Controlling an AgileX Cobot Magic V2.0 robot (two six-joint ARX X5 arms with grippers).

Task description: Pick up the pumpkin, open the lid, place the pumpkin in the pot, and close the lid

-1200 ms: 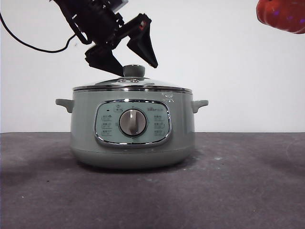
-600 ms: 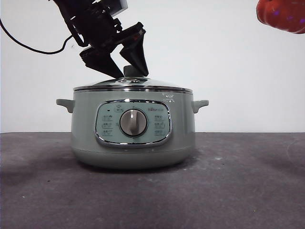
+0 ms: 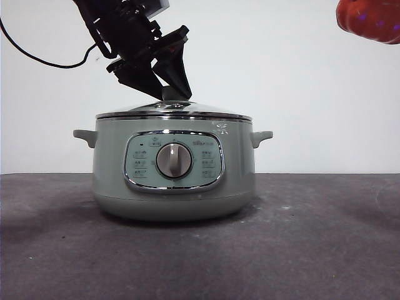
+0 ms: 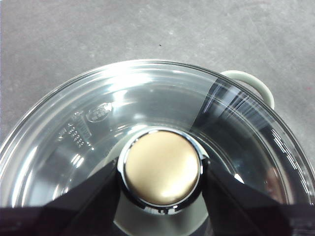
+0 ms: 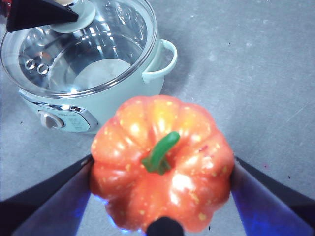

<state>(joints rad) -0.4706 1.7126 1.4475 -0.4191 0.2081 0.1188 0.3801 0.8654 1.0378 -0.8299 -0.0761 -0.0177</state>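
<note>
Front view: left end effector [image 3: 164, 84] down on knob [image 3: 175, 94] of lid [image 3: 174, 111], jaws either side of it. Lid seated on pot [image 3: 174, 169], pot on bench [image 3: 312, 250]. Pumpkin [image 3: 370, 19] just an orange edge at the top corner, high and well off to one side of pot.

Left wrist view: jaws of left end effector [image 4: 160, 172] pressed against knob [image 4: 161, 167] on both sides, so clamped on knob. Lid [image 4: 88, 123] flush in the rim, not lifted. One side handle [image 4: 251, 81] visible past the glass.

Right wrist view: right end effector [image 5: 160, 189] gripping pumpkin [image 5: 160, 162] by its sides, stem up, held in the air above bench, beside pot [image 5: 123, 105], not over it.

Progress, as a judgement: pumpkin pickup done; lid grasped, not opened. Left: lift lid clear, drop pumpkin in, reseat lid.

View differences: jaw contact on knob clear only from left wrist; grip on pumpkin only from right wrist; lid-to-rim seating level best from front. Pot looks empty through the glass in right wrist view.
</note>
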